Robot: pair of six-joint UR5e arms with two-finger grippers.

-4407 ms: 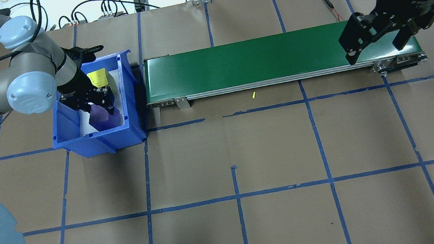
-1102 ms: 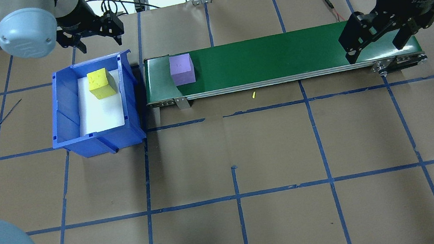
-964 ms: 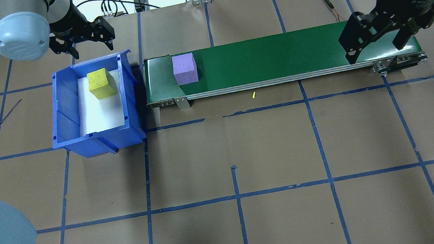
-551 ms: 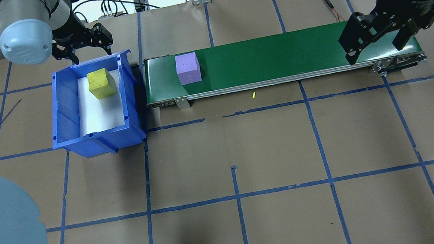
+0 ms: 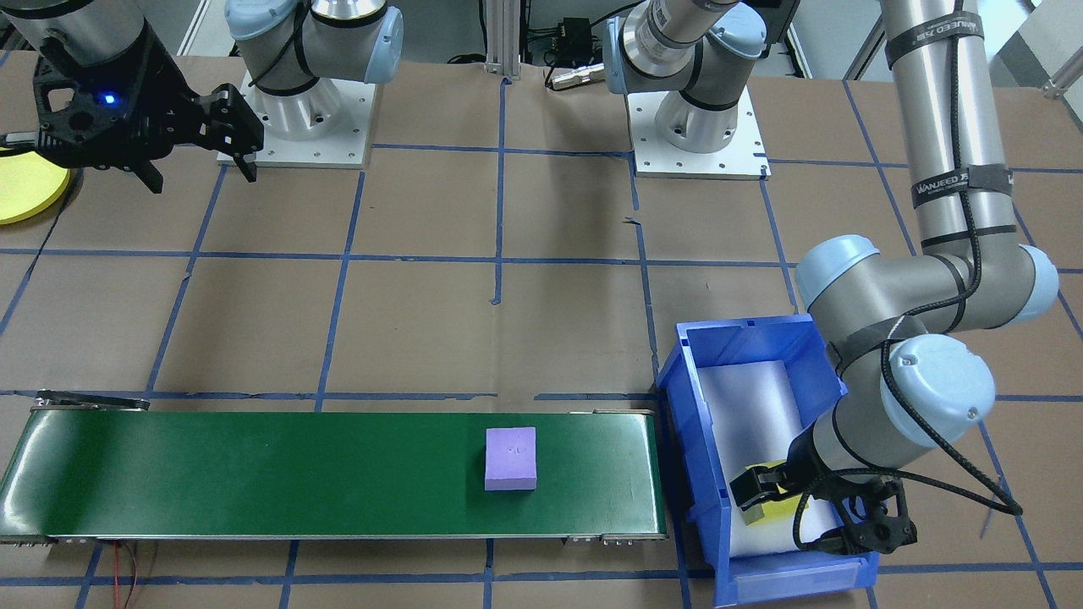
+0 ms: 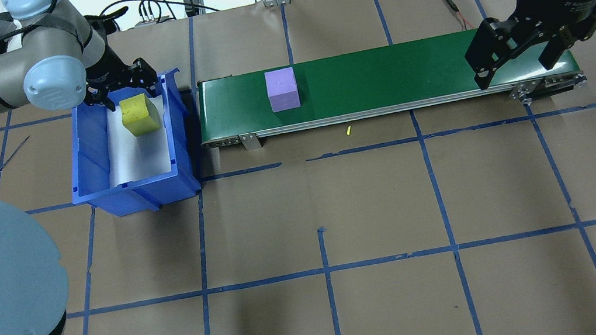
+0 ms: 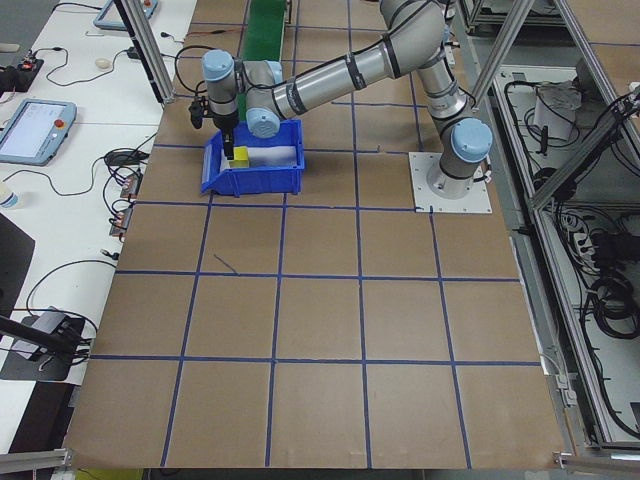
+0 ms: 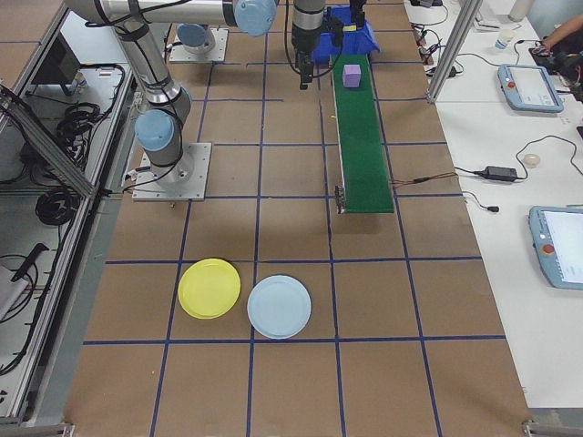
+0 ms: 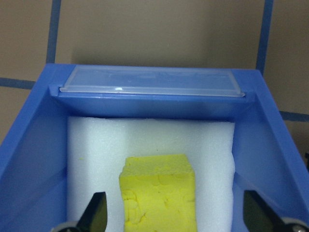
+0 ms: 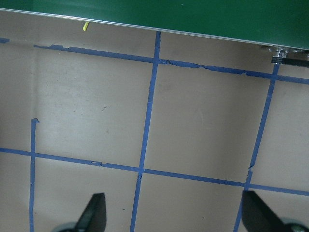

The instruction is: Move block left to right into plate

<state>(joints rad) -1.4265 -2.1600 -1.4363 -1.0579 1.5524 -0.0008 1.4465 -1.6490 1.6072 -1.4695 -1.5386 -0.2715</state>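
A purple block (image 6: 282, 89) (image 5: 511, 458) rides on the green conveyor belt (image 6: 379, 81), left of its middle. A yellow block (image 6: 139, 114) (image 9: 159, 193) sits on white foam at the far end of the blue bin (image 6: 99, 179). My left gripper (image 6: 122, 90) (image 9: 176, 217) is open and low over the bin, one finger on each side of the yellow block without touching it. Above the bare table in front of the belt my right gripper (image 6: 515, 61) (image 10: 176, 215) hangs open and holds nothing. The yellow plate (image 8: 209, 288) (image 5: 21, 188) lies on the table beyond the robot's right side.
A light blue plate (image 8: 279, 307) lies beside the yellow one. The bin stands against the belt's left end. A small yellow scrap (image 6: 348, 130) lies on the brown table paper in front of the belt. Cables run along the far table edge (image 6: 156, 8).
The purple block went from the left gripper in the bin onto the belt and has travelled right. The left gripper has come back down over the yellow block. The right arm stayed still.
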